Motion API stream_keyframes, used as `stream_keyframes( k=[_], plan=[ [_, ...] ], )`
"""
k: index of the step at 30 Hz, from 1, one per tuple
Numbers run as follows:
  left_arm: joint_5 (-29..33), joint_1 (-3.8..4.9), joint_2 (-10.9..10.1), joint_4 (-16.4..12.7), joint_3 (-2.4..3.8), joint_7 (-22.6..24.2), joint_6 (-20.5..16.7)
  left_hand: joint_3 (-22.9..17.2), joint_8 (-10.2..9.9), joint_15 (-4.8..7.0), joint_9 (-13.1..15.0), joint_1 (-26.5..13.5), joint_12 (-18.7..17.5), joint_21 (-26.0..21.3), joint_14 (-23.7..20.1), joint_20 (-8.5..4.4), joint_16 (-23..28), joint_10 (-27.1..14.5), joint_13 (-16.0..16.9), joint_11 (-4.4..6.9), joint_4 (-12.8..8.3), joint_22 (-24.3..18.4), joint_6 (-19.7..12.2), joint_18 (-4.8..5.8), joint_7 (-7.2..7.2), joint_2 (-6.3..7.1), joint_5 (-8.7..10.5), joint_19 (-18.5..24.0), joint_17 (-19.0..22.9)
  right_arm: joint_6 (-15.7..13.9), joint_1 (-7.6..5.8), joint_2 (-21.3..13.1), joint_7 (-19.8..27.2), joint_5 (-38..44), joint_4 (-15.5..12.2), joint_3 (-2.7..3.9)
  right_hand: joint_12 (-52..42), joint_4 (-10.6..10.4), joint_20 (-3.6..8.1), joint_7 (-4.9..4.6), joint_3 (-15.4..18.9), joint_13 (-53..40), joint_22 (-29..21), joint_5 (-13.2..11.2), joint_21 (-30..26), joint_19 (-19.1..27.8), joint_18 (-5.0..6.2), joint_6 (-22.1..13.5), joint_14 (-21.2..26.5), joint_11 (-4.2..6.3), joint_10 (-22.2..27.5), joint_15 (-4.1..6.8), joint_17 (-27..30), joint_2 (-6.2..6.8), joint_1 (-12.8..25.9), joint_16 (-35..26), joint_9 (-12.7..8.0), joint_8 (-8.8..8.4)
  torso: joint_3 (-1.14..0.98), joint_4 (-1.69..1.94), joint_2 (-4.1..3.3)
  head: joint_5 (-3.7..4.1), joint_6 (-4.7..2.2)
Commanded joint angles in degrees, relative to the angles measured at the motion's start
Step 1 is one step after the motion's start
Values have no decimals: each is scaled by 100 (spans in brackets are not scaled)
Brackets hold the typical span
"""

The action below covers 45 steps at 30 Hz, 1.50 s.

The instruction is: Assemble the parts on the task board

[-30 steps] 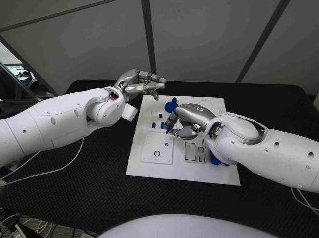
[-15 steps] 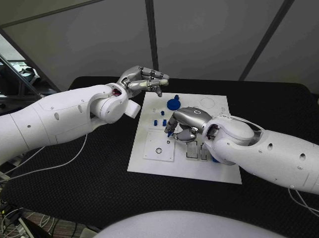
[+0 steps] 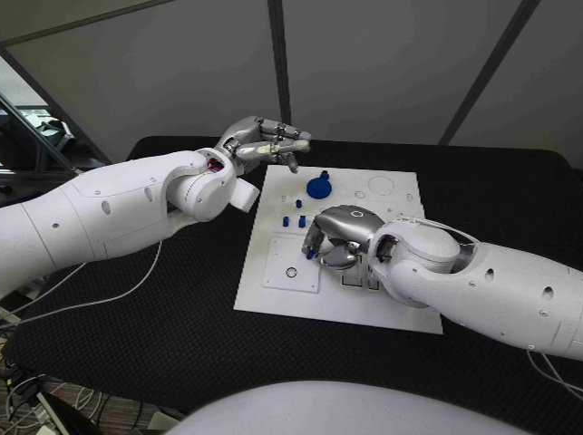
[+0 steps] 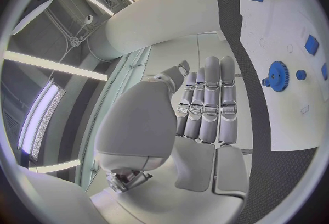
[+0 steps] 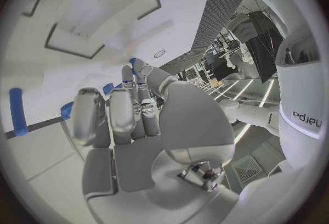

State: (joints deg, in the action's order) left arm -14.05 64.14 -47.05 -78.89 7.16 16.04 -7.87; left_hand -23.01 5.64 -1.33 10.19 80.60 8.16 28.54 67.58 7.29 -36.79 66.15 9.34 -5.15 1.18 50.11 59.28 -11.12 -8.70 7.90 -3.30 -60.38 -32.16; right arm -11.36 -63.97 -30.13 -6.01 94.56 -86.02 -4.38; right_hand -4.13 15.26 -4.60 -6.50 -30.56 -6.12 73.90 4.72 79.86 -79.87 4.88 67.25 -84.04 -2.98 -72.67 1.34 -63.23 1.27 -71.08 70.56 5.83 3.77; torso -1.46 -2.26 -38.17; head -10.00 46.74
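The right hand [image 3: 337,243] hovers fingers-down over the middle of the white board [image 3: 281,294], fingers curled together; whether it pinches a blue peg I cannot tell. The left hand [image 3: 267,143] hovers just beyond the board's far edge, fingers curled, holding nothing. A blue gear [image 3: 318,188] and small blue pegs [image 3: 299,206] stand on the board beyond the right hand; seating a peg seems under way, calling for careful alignment.

The black table [image 3: 134,353] carried the white task board [image 3: 383,195] at its centre, the board's long side running from twelve toward six o'clock.

task board [image 3: 272,304] mid-table, gear [image 3: 318,188] on its far part, right hand [image 3: 333,237] over its middle, left hand [image 3: 265,142] beyond its far-left corner
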Motion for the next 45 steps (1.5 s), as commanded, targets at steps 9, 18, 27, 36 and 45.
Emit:
stream_keyframes(
  k=[9,18,27,36,45],
  plan=[
    [67,11,13,2,6,137,24,32,-36,0,6,-38,-11,-33,-35,-5,25,-3,5,-37,-8,-8,6,78,-26,-7,26,40,8,127,-4,10,-51,111,31,-61,40,-17,-5,-16,-24,-4,11,20,27,-41,-120,43,-146,-8,-21,34,0,-10,80,25,6,28,-1,1,-1,-8,1],
    [67,11,21,6,6,137,37,35,-39,0,7,-38,-13,-44,-35,-3,31,-7,8,-37,-10,-16,3,77,-25,-7,28,40,10,43,2,66,-93,166,53,-66,41,-19,-5,-15,-25,-4,8,20,26,-39,-120,45,-146,-8,-21,33,1,-10,83,25,7,28,-1,-1,-2,-22,24],
    [67,11,24,3,6,120,65,36,-40,0,8,-38,-14,-47,-35,-3,33,-9,9,-37,-10,-18,2,77,-25,-7,28,39,11,43,6,110,-190,230,75,-66,44,-35,-7,-15,-27,-1,9,17,27,-38,-120,49,-144,-9,-20,32,12,-3,105,21,9,26,3,3,-2,-25,40],
    [67,12,26,4,6,96,112,38,-42,-1,8,-37,-15,-52,-37,-2,37,-11,10,-37,-12,-21,0,77,-24,-6,30,40,12,262,7,138,-276,283,110,-67,63,-63,-14,-18,-27,21,-27,-24,5,-8,-110,14,-131,-20,32,22,58,70,176,2,3,-2,0,3,1,-29,48],
    [67,12,20,7,6,74,139,40,-44,-1,8,-37,-16,-57,-39,-2,40,-14,12,-38,-13,-24,-2,76,-24,-5,32,40,13,-17,7,129,-253,302,110,-68,73,-45,-135,-116,-92,189,-377,-73,-227,237,-33,-172,-10,-197,760,-129,500,388,326,-297,-48,-17,-3,-1,1,-33,56]
  ],
)
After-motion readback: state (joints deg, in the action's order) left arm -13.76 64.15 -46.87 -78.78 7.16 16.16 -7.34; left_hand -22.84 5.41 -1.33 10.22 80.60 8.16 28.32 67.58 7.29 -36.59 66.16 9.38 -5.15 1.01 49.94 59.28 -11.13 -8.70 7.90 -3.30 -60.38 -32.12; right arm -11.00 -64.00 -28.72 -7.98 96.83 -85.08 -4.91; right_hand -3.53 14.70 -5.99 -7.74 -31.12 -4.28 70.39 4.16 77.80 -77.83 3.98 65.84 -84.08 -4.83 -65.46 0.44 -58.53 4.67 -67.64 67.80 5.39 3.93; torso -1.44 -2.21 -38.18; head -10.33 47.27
